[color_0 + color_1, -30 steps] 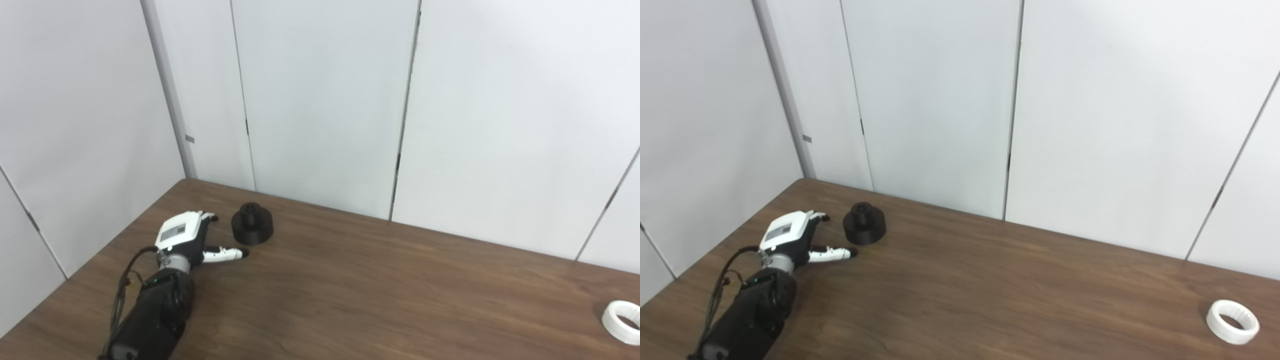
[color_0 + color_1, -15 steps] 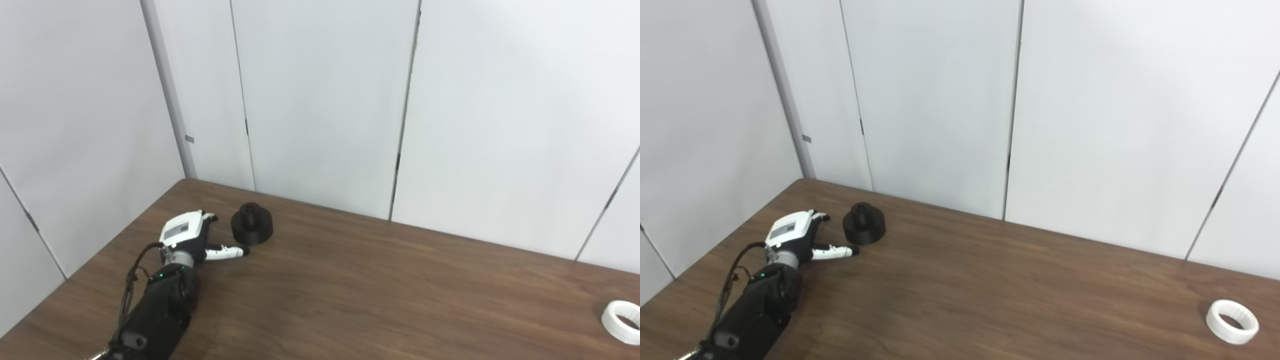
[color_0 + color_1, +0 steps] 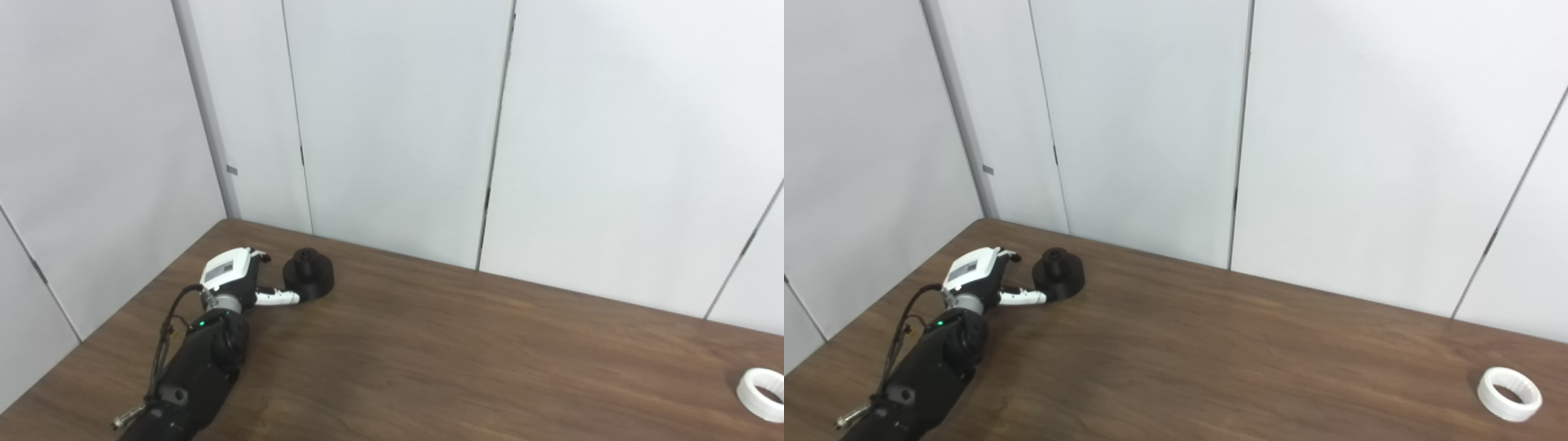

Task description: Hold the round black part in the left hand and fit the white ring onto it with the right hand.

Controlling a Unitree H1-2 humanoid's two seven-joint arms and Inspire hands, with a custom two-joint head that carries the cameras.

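Beside round black part [image 3: 308, 275], left robot hand [image 3: 236, 282], thumb seemingly touching

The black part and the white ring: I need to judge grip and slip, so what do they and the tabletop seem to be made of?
Black part: probably matte plastic, dull with no glints.
White ring: likely plastic too, opaque with faint ribbing inside; possibly printed.
Table: dark wood-grain surface with a soft sheen, perhaps laminate.
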